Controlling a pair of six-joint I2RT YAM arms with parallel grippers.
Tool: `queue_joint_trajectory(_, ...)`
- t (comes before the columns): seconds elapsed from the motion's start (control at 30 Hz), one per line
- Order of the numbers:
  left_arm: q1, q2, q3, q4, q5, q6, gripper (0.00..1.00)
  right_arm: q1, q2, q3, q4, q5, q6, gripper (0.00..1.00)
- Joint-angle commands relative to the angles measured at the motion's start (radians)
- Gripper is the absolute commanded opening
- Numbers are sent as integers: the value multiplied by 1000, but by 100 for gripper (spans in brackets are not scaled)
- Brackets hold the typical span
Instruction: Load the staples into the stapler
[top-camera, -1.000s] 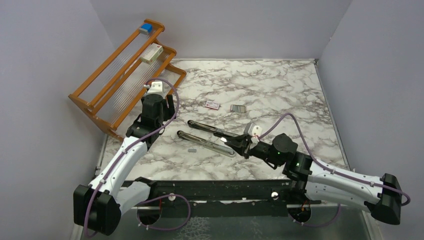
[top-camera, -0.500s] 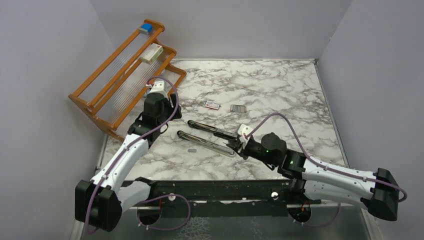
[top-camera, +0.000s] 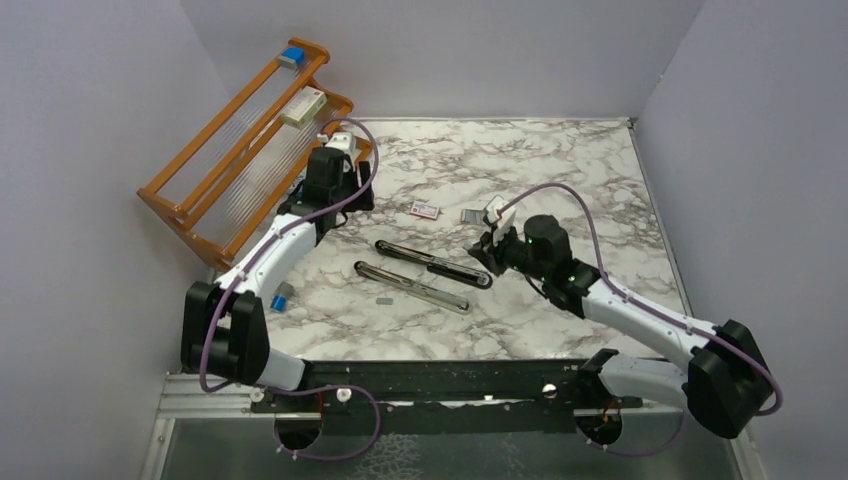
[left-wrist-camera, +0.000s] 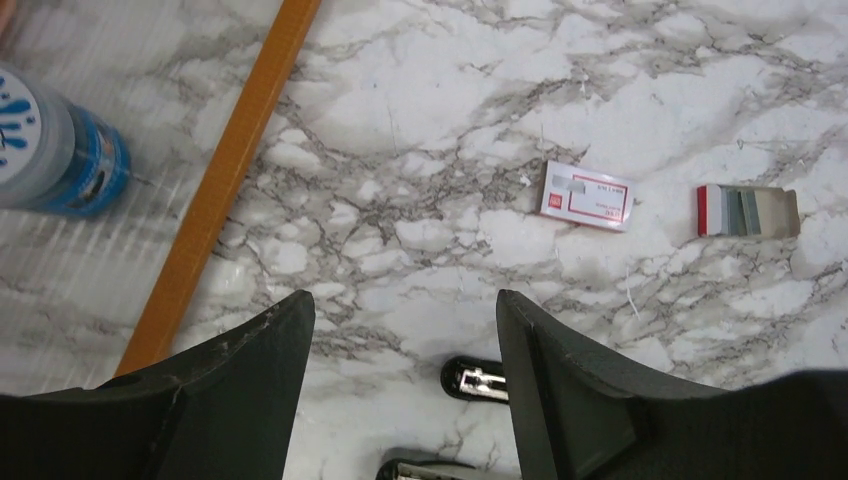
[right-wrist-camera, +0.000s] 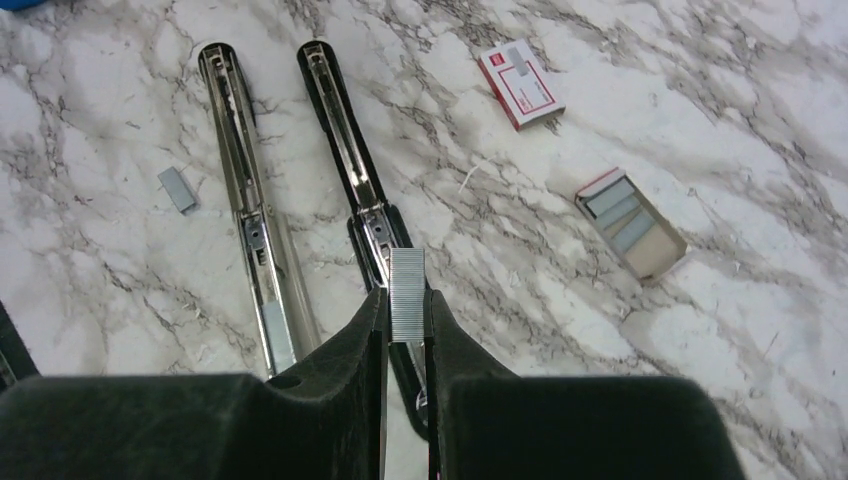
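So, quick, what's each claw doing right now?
Left claw: open, holding nothing.
Right claw: closed on a short thin silver-grey metal strip of staples.

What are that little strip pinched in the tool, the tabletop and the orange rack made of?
Strip: looks like metal staples, silver-grey, finely ribbed. Tabletop: marble look, white with grey veins; possibly printed laminate. Rack: probably wood, matte orange-brown.

text: none legible; packet (left-wrist-camera: 588, 195) label: too blurred
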Motion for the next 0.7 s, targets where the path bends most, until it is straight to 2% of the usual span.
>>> queue_joint_trajectory(0.0, 40, 108, 114, -7, 38, 59, 70, -79, 127, 134, -12, -271, -158, 1)
queue_joint_trajectory(0.27, 77, 249, 153, -67, 90, 71, 68, -86, 239, 198, -80, -293, -305, 1)
queue_joint_trajectory(0.4, 78, 235, 125, -78, 151, 73, 68, -84, 234, 171, -38, -295, -277, 1)
queue_joint_trajectory(0.57, 78, 188, 41, -87, 219, 61, 68, -85, 236, 152, -65, -249, -253, 1)
queue_joint_trajectory(0.67, 78, 166, -11, -72, 258, 56, 68, -83, 225, 104, -5, -201, -213, 1)
